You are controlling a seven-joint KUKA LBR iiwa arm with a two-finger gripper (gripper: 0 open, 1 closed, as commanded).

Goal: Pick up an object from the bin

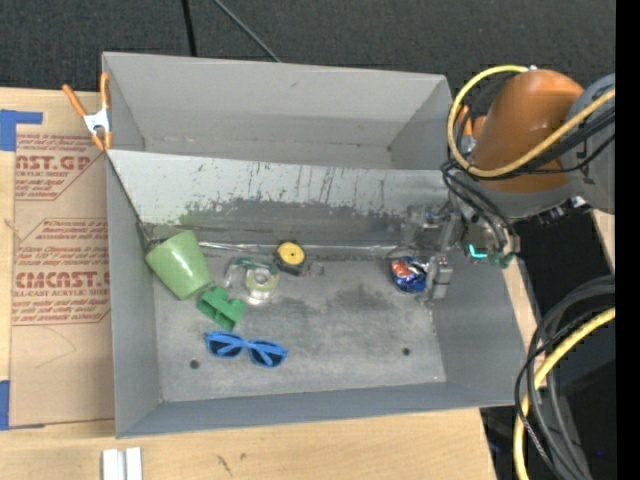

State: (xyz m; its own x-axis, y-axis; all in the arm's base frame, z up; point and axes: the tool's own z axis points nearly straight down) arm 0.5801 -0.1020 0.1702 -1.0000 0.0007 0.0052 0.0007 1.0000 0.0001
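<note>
Camera view: the grey metal bin (300, 118) has sloped, flat sheet walls and a scuffed floor with dark streaking along the foot of the back wall. The arm enters from the right under a smooth, rounded orange cover (525, 128) looped with yellow and black cables. Its end effector (437, 276) sits low at the right end of the floor. Whether it is open or closed cannot be told. Immediately to its left lies a small, glossy, lumpy item in blue, red and white (408, 273); contact between the two cannot be confirmed. The remaining contents lie well apart from it, on the left half of the floor. They are a pale green plastic cup (178, 263) tipped on its side, a ridged dark green block (222, 308) just below it, a clear round piece (256, 281), a small yellow disc with a dark centre (290, 256), and a pair of blue plastic sunglasses (247, 348) lying flat.
</note>
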